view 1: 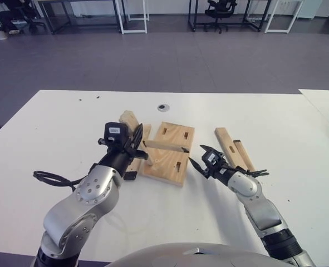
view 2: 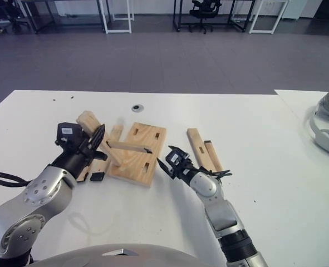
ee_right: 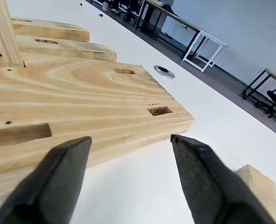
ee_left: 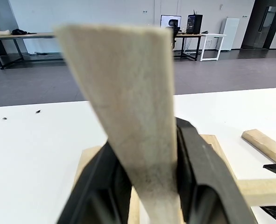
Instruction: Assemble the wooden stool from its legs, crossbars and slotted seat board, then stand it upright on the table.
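Observation:
The slotted seat board (view 1: 172, 161) lies flat mid-table. My left gripper (view 1: 137, 143) hovers at its left edge, shut on a wooden leg (ee_left: 128, 93) that stands up tilted between the fingers. A crossbar (view 1: 165, 146) sticks out from that leg over the board. Another leg (view 1: 146, 133) lies flat beside the board's left edge. To the right of the board, two more wooden pieces (view 1: 229, 146) lie side by side. My right gripper (view 1: 196, 156) is open just off the board's right edge, low over the table, with the board's corner (ee_right: 175, 119) in front of its fingers.
A round grommet (view 1: 163, 107) sits in the table behind the board. A black cable (view 1: 48, 178) loops at the left near my left arm. The flat leg's black end (view 1: 131, 175) lies by the board's near left corner. A second table holds a white device (view 2: 327, 125) at far right.

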